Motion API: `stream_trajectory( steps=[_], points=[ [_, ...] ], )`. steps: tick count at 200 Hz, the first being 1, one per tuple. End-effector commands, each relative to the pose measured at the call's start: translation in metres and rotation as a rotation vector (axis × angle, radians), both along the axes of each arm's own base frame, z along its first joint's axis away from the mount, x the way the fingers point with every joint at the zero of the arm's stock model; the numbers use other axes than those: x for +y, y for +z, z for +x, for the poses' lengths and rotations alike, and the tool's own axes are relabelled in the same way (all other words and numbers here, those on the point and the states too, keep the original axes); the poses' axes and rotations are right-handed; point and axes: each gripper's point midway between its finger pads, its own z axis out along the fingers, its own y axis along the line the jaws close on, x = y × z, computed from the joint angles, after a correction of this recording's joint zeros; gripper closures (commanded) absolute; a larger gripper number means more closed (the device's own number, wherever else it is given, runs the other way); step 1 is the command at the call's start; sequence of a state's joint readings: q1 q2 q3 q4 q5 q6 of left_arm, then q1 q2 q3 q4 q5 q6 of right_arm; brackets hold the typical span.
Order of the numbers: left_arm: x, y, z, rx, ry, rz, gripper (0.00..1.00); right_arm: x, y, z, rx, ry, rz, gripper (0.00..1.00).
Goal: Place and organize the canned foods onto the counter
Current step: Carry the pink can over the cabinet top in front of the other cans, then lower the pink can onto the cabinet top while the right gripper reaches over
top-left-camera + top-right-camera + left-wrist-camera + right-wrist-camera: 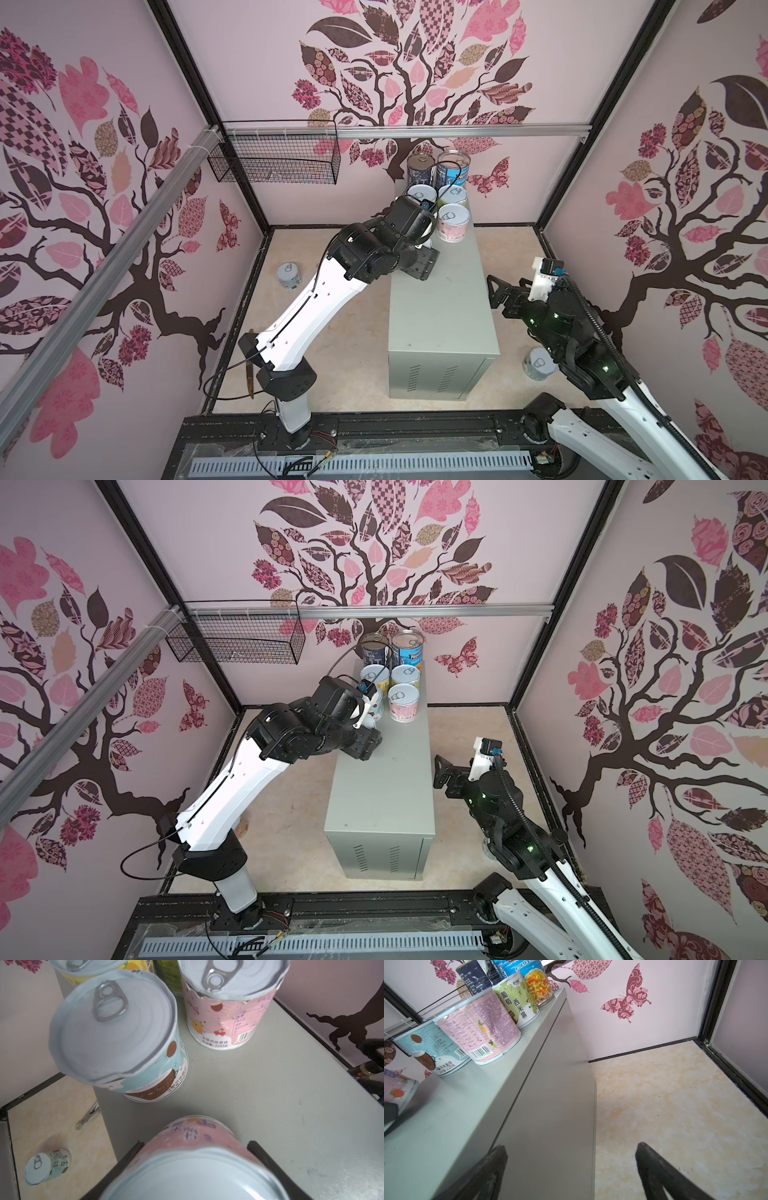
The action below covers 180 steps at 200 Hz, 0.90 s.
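1. The left gripper (195,1144) is clamped on a short pink-labelled can (187,1178), with one black finger (133,1151) against each side of it.
2. In both top views this gripper (419,264) (365,746) sits at the left edge of the grey-green table (440,316), near the centre of the frame. Whether the held can touches the table top cannot be told.
3. The right gripper (571,1147) is spread wide and holds nothing. In a top view it (498,295) hangs just beside the table's right side, at the middle right of the frame.
4. At the table's far end, upper centre of the frame, a navy tall can (419,166) and a blue tall can (454,166) stand side by side.
5. In front of them stand a yellow short can (420,194) and a green short can (453,194).
6. Nearer still stands a second pink can (453,224), with a teal can (377,707) to its left, partly hidden by the left arm.
7. One short can (289,275) stands on the floor at the middle left, well apart from the table. Another floor can (539,363) stands at the lower right, beside the right arm.
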<state>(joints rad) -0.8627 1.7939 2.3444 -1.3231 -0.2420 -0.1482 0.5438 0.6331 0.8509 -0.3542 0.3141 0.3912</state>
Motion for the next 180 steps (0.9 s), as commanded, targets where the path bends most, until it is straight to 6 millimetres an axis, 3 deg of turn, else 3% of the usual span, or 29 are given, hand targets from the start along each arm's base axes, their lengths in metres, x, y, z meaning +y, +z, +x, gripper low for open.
stream_trajectory(
  steps=[1,60,96,140,180],
  points=[
    [-0.001,0.025,0.010,-0.070,0.013,-0.055,0.34,-0.004,0.004,-0.002,-0.027,-0.012,-0.001,0.00],
    [-0.002,0.033,0.008,-0.081,0.006,-0.079,0.18,-0.004,0.011,-0.004,-0.034,-0.006,0.001,0.00],
    [0.005,0.051,0.001,-0.108,0.002,-0.117,0.06,-0.002,0.014,-0.003,-0.026,0.005,0.000,0.00],
    [0.021,0.078,-0.020,-0.159,-0.007,-0.162,0.04,0.014,0.026,-0.011,-0.042,0.119,-0.037,0.00],
    [0.052,0.093,-0.044,-0.195,0.008,-0.200,0.09,0.024,0.047,-0.020,-0.084,0.206,-0.053,0.00]
  ],
)
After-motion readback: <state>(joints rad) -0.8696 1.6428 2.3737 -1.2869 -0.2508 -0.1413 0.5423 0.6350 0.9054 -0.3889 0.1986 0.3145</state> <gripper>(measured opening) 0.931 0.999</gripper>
